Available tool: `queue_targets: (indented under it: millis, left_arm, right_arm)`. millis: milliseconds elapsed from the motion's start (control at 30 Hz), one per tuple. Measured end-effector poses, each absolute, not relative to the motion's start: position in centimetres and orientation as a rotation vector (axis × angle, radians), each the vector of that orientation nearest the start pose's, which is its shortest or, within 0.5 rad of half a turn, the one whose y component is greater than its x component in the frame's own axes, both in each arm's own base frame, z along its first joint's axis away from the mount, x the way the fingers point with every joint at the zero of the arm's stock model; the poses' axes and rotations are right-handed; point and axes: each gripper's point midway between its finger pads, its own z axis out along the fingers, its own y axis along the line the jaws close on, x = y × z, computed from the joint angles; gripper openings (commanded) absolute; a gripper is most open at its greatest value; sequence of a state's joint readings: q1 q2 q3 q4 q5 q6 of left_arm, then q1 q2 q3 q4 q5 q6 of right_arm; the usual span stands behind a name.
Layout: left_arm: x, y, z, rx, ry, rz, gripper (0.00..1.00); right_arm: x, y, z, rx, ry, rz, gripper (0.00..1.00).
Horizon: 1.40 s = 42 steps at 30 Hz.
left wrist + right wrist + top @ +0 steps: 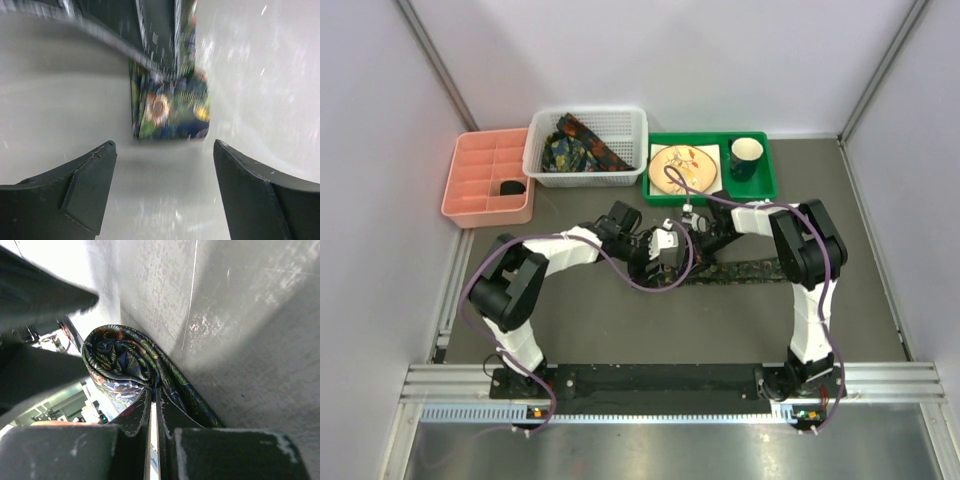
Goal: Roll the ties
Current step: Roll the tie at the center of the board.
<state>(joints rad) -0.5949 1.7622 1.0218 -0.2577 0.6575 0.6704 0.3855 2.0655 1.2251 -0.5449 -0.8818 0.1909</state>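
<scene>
I'm partway through rolling one dark paisley-print fabric necktie. It lies stretched across the grey bench in front of the two arms. The end nearest the middle is wound into a small coil, and the rest trails flat toward the right arm's side.

The right pincer has its fingers pressed together. In its wrist view the tips sit buried at the base of the coil, so I read it as nipping a layer of the necktie there. The left pincer stands spread wide. The coil is just ahead of it, in line with the gap between its two fingers and touching neither. That view is smeared, so I can't make out finer detail. More ties of the same print wait in the white plastic basket at the back.

As I judge it, the roll is started but far from done, since most of the length lies flat. For the next move I'd bring the left pincer in around the coil's sides and close it to steady the turns. The right one could then let go and take a fresh hold for another wrap. The fabric looks slippery, so I'd expect the coil to spring loose if both let go at once.
</scene>
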Motion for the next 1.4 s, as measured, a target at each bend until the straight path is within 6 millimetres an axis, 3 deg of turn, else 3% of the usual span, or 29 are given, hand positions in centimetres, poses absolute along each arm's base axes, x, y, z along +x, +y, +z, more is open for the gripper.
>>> queue_targets:
  millis: [200, 467, 700, 833, 933, 1033, 1267, 1400]
  left_arm:
    - [27.5, -31.1, 5.2, 1.589, 1.728, -0.886, 0.76]
    - [27.4, -32.2, 3.2, 1.527, 1.793, -0.958, 0.67]
    - [27.1, -32.9, 2.6, 1.581, 1.770, -0.895, 0.47]
    - [27.4, -32.9, 2.4, 1.623, 1.770, -0.810, 0.26]
    - [27.5, -32.9, 2.5, 1.668, 1.782, -0.751, 0.19]
    - [27.4, -32.9, 2.9, 1.736, 1.798, -0.680, 0.17]
    - [26.8, -31.6, 2.6, 1.837, 1.864, -0.581, 0.14]
    - [26.9, -31.5, 2.6, 1.847, 1.867, -0.574, 0.13]
  right_arm:
    - [26.8, 26.0, 1.9, -0.402, 2.882, 1.387, 0.00]
    - [26.8, 25.8, 1.8, -0.367, 2.880, 1.399, 0.00]
    - [26.9, 25.8, 1.8, -0.324, 2.871, 1.426, 0.00]
    - [26.9, 26.0, 1.9, -0.299, 2.871, 1.439, 0.00]
    - [26.9, 26.0, 2.0, -0.285, 2.873, 1.451, 0.18]
    - [26.9, 25.8, 2.3, -0.269, 2.873, 1.466, 0.25]
    - [27.8, 23.6, 4.8, -0.261, 2.849, 1.492, 0.25]
    - [28.8, 20.4, 7.1, -0.233, 2.799, 1.472, 0.23]
